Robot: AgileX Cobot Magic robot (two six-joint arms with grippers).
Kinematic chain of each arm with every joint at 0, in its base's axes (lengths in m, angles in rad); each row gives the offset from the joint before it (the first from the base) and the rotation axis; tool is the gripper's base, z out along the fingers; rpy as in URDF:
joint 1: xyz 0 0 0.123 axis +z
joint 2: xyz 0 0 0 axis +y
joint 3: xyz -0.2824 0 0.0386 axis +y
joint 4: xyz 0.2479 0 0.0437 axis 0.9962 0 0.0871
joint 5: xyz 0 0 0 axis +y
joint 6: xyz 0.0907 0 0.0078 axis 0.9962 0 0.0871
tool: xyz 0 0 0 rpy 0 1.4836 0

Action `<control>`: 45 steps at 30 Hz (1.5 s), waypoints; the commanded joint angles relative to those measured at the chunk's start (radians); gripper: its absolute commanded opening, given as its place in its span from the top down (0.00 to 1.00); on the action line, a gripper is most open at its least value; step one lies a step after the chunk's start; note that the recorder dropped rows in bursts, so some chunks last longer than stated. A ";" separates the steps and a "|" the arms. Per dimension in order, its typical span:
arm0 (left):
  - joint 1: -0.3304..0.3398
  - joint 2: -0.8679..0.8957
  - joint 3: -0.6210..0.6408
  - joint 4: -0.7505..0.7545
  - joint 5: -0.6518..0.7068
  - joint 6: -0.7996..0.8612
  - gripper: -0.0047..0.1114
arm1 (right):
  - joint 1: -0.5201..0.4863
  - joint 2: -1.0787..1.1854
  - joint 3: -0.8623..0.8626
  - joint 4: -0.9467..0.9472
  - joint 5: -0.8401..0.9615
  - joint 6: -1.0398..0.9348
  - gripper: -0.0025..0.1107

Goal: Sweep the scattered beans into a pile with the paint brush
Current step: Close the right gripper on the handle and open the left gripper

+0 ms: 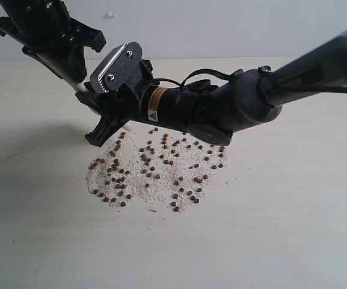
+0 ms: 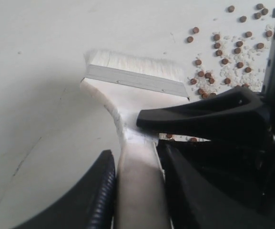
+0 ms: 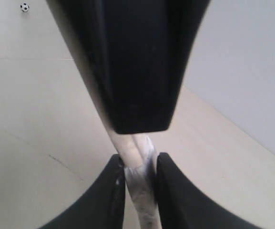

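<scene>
The paint brush point(image 2: 135, 83) is held bristles-down above the table, its white bristles beside the edge of the beans point(image 2: 228, 52). My left gripper point(image 2: 137, 164) is shut on the pale handle. My right gripper point(image 3: 139, 164) reaches across and is shut on the handle's neck lower down. In the exterior view the left gripper point(image 1: 76, 77) is at the upper left and the right gripper point(image 1: 101, 129) sits at the patch's left edge. Only a sliver of the brush point(image 1: 77, 87) shows there. The beans point(image 1: 155, 171) lie spread in a wide patch with whitish grains; no single pile shows.
The pale table point(image 1: 281, 229) runs back to a grey wall. The right arm point(image 1: 233, 105) stretches low over the far side of the bean patch. A tiny black-and-white ball point(image 3: 25, 7) lies far off on the table.
</scene>
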 commanded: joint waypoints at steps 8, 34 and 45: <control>0.003 -0.005 -0.007 -0.004 -0.013 0.001 0.96 | 0.001 -0.005 -0.009 0.012 -0.162 0.014 0.82; 0.001 -0.005 -0.007 -0.059 -0.026 0.024 0.96 | 0.031 -0.001 -0.068 -0.002 -0.082 0.129 0.98; 0.001 -0.026 -0.007 -0.020 -0.143 0.050 0.45 | 0.031 -0.001 -0.068 0.009 -0.033 0.129 0.98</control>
